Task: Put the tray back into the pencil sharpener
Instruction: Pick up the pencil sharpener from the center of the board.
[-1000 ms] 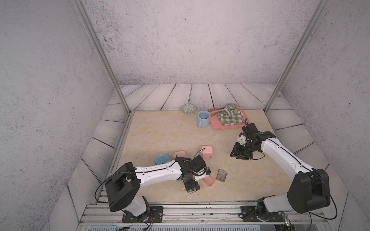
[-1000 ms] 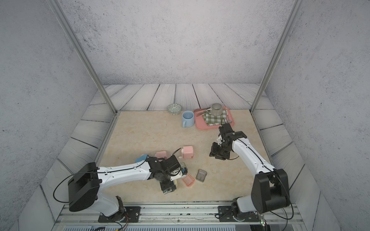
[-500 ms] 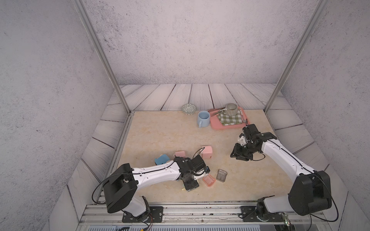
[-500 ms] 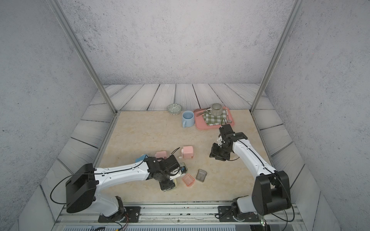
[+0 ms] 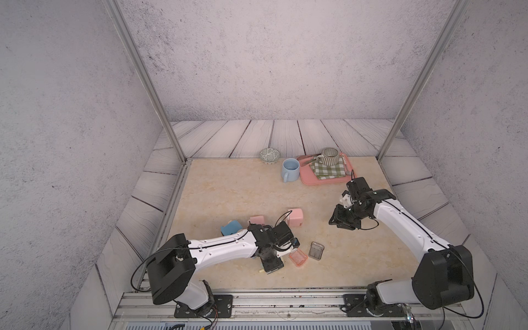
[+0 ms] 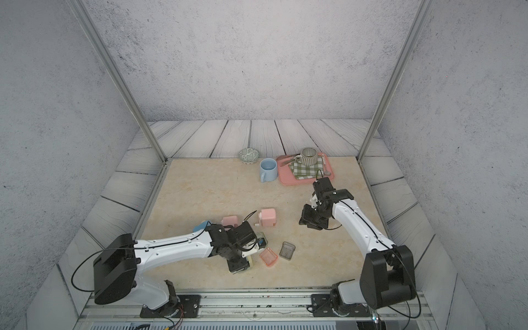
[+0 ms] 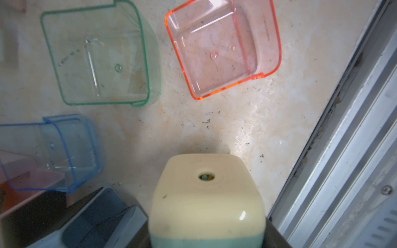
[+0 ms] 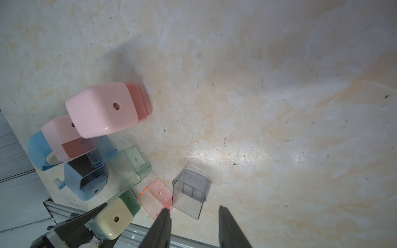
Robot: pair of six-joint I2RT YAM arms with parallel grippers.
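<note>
My left gripper (image 5: 273, 265) is low near the table's front edge, closing on a cream-and-green pencil sharpener (image 7: 206, 201) that fills the space between its jaws. Four clear trays lie loose around it: a green tray (image 7: 101, 55), an orange tray (image 7: 223, 47), a blue tray (image 7: 53, 154) and a grey tray (image 8: 191, 191). In both top views the orange tray (image 5: 298, 257) and grey tray (image 5: 316, 251) lie just right of that gripper. My right gripper (image 5: 338, 221) hovers at mid right, open, with nothing between its fingers.
Two pink sharpeners (image 5: 295, 217) (image 5: 257, 220) and a blue sharpener (image 5: 231, 227) sit behind the left arm. A blue mug (image 5: 290, 169), a patterned bowl (image 5: 269, 155) and a pink serving tray (image 5: 325, 180) with cloth and cup stand at the back. The metal rail (image 7: 343, 150) runs close by.
The left gripper's jaws have closed in on the cream-and-green sharpener and its wrist has shifted slightly. The right arm has barely moved.
</note>
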